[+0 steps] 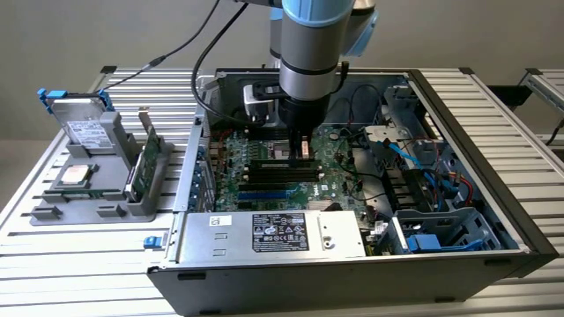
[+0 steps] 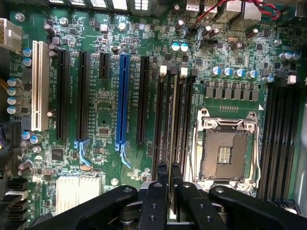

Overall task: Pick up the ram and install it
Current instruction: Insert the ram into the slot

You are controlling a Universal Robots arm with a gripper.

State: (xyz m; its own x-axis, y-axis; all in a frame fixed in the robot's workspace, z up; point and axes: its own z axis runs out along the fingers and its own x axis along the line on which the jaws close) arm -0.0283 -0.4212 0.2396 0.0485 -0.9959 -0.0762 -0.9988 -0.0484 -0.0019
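On the exterior view's left, a grey tray point(image 1: 44, 214) is sitting on the slatted surface point(image 1: 88, 290), keeping spare parts clear of the open computer case point(image 1: 493, 173). Past the case wall, the arm is reaching straight down, so the hand point(image 1: 300, 150) is hanging over the memory slots point(image 1: 282, 175) of the motherboard point(image 2: 105, 120). Its fingers point(image 2: 160, 191) are drawn close together, seemingly pinching the ram point(image 2: 177, 115), which is standing on edge along one slot, lined up to seat. Neighbouring slots are crowding it on both sides. The empty processor socket just behind the slots and, further right, the cables point(image 1: 397, 148) and drive cage point(image 1: 440, 231) are leaving free room only overhead.
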